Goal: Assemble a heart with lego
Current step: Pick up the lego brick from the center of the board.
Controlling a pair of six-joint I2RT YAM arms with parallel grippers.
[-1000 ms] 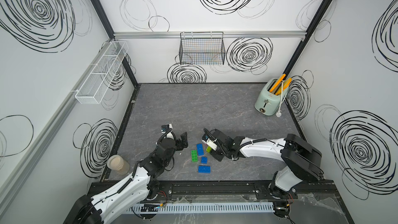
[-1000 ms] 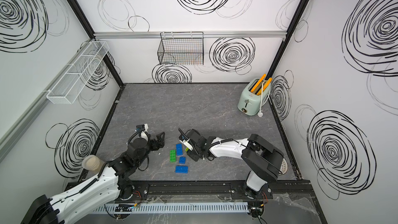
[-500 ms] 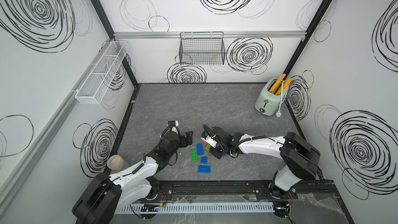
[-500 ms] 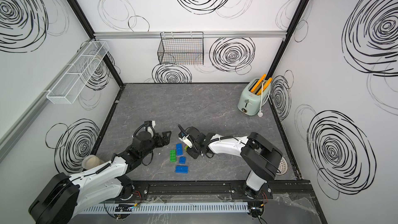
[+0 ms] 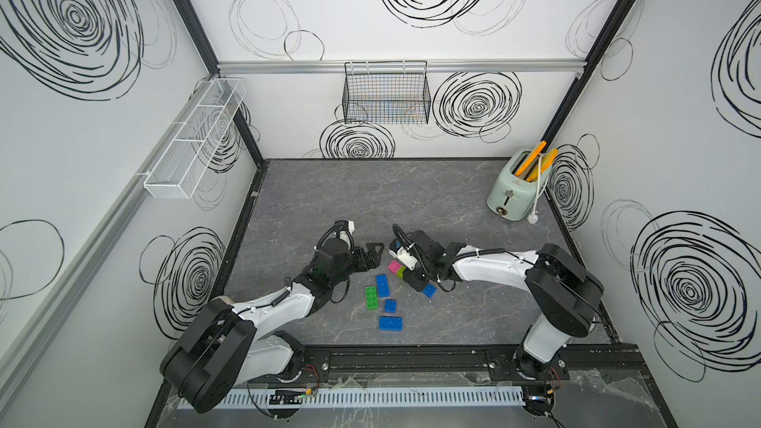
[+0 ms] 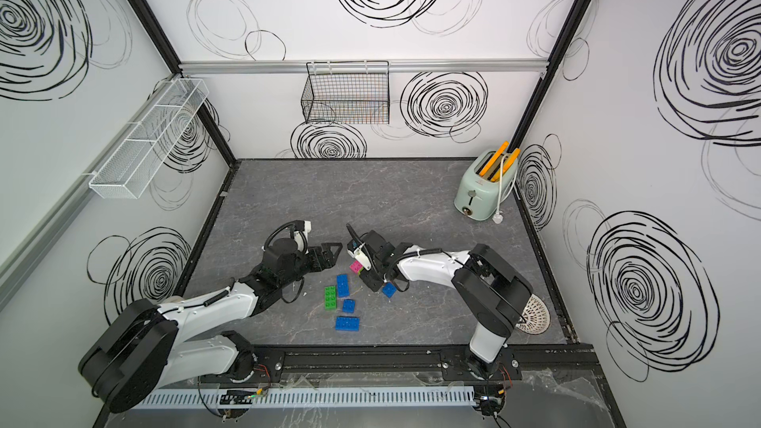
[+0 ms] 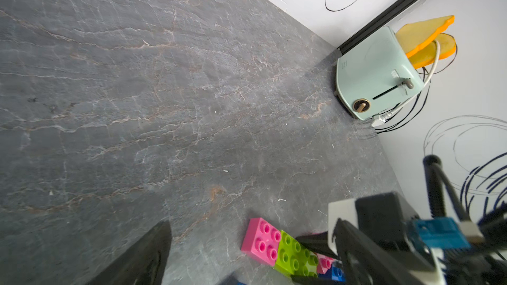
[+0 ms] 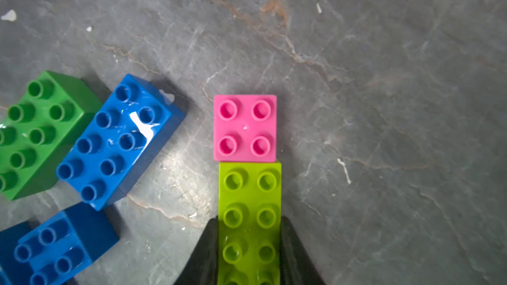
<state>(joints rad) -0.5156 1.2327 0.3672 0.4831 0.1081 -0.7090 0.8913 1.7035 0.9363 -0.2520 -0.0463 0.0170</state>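
The lego lies as loose bricks on the grey floor; a heart is not in view. My right gripper (image 8: 249, 226) is shut on a lime oblong brick (image 8: 249, 196), one dark finger on each long side. A pink square brick (image 8: 245, 128) butts against that brick's free end. A blue oblong brick (image 8: 118, 141), a green oblong brick (image 8: 38, 132) and a blue square brick (image 8: 55, 245) lie beside them. Both top views show the pink brick (image 5: 394, 268) (image 6: 355, 267) between the arms. My left gripper (image 5: 372, 257) hovers open just left of it, holding nothing.
Another blue oblong brick (image 5: 391, 323) lies nearer the front rail, and a blue square one (image 5: 429, 290) sits by the right wrist. A mint toaster (image 5: 517, 187) stands in the back right corner. A black wire basket (image 5: 387, 94) hangs on the back wall.
My left arm has reached forward and to the right, bringing its open gripper close to the pink brick. The right gripper has tightened on the lime brick and moved it a little toward the back wall.
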